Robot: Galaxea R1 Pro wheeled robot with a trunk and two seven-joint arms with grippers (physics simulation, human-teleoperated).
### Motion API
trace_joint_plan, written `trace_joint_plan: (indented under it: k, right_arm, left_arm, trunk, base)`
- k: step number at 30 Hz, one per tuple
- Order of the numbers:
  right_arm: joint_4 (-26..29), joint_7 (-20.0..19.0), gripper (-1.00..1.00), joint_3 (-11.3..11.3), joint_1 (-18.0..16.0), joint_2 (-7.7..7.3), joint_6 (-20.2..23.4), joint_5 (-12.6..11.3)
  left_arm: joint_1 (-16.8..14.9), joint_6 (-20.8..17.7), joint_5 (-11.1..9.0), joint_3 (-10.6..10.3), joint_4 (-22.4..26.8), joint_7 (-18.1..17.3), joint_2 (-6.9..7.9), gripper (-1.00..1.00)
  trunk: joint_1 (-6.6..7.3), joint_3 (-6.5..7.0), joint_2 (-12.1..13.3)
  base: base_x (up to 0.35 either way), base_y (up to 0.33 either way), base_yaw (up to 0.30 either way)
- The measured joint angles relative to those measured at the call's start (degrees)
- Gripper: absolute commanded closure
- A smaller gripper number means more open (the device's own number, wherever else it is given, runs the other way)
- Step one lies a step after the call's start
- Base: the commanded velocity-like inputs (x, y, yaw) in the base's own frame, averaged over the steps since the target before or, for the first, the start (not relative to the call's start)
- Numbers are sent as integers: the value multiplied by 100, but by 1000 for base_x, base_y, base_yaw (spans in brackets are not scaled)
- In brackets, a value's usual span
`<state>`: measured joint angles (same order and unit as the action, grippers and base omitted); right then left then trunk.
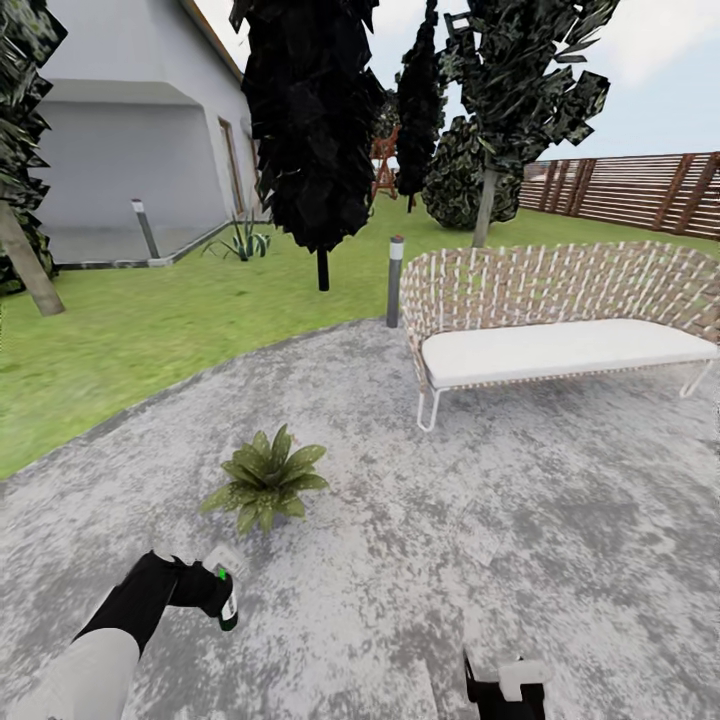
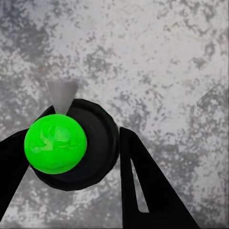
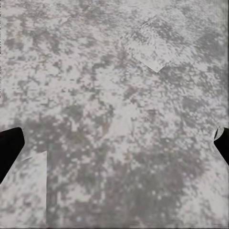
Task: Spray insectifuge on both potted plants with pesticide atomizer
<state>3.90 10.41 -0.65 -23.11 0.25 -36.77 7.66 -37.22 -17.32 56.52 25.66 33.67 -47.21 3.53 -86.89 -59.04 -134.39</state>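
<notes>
Head view | left gripper [image 1: 222, 590] holds atomizer [image 1: 228, 598] | potted plant [image 1: 265, 484] near, apparently apart

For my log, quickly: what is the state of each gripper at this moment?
Left gripper: closed on the sprayer.
Right gripper: open, jaws spread wide, holding nothing, above the paving.

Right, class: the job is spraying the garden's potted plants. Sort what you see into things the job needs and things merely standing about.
Needed for the job:
- small dark atomizer with green top, held in the left gripper
- low green broad-leaved potted plant

Merely standing about:
- woven wicker bench with white cushion
- grey bollard light
- brown slatted wood fence
- striped spiky agave
</notes>
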Motion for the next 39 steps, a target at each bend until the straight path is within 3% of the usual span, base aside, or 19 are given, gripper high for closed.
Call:
trace_joint_plan:
  k: [11,14,16,19,22,23,25,26,28,29,30,31,34,36,39]
  right_arm:
    - [10,-3,-100,-5,-1,-2,1,16]
    - [23,-33,-100,-30,-2,-6,5,37]
    - [69,-50,-100,-41,-10,-3,6,57]
    - [505,-343,-100,-51,-8,3,21,350]
    - [1231,-1232,-100,-46,-15,12,316,1079]
    - [1746,-1807,-100,-52,-18,17,869,1315]
    - [2292,-2409,-100,-63,-23,11,1592,1406]
    - [2452,-2715,-100,-63,-24,-7,1841,1428]
    - [2603,-3251,-100,-45,-31,-49,2059,1458]
    - [2623,-3332,-100,-47,-35,-52,2088,1473]
    - [2638,-3386,-100,-48,-41,-54,2106,1515]
    - [2661,-3454,-100,-52,-59,-50,2130,1699]
    - [2712,-3617,-100,-57,-84,-28,2148,2174]
    - [2749,-3795,-100,-62,-97,-12,2158,2366]
    - [2804,-4117,-100,-68,-114,12,2169,2462]
  left_arm:
    - [0,63,14,-1,-15,9,-219,100]
    - [0,435,12,-2,-132,47,-305,100]
    - [0,696,20,-10,-338,257,-335,100]
    - [0,838,41,-9,-592,742,-366,100]
    - [-1,889,50,-13,-759,941,-392,100]
    - [-1,897,68,-52,-789,943,-399,100]
    - [-2,888,88,-280,-800,926,-408,100]
    - [-2,879,89,-532,-806,921,-407,100]
    - [-2,812,59,-1234,-842,892,-461,100]
    - [-2,798,63,-1391,-879,857,-522,100]
    - [-5,784,71,-1509,-921,811,-591,100]
    - [-12,759,80,-1679,-976,724,-706,100]
    - [-37,614,119,-1971,-1006,663,-843,100]
    - [-47,409,117,-2180,-1012,642,-907,100]
    - [-67,273,118,-2483,-1015,598,-950,100]
  trunk:
    - [3,0,0]
    - [3,0,0]
    - [3,0,0]
    - [3,0,0]
    - [3,1,0]
    - [4,1,0]
    - [4,1,0]
    - [3,0,0]
    - [3,0,0]
    - [3,0,0]
    - [3,0,0]
    - [3,0,0]
    - [3,0,0]
    - [3,0,0]
    - [3,0,0]
  base:
    - [-31,0,0]
    - [0,0,0]
    - [0,0,0]
    - [0,0,0]
    - [0,0,0]
    - [0,0,0]
    - [0,0,0]
    - [0,0,0]
    - [0,0,0]
    - [0,0,0]
    - [0,0,0]
    - [0,0,0]
    - [0,0,0]
    - [0,0,0]
    - [0,0,0]
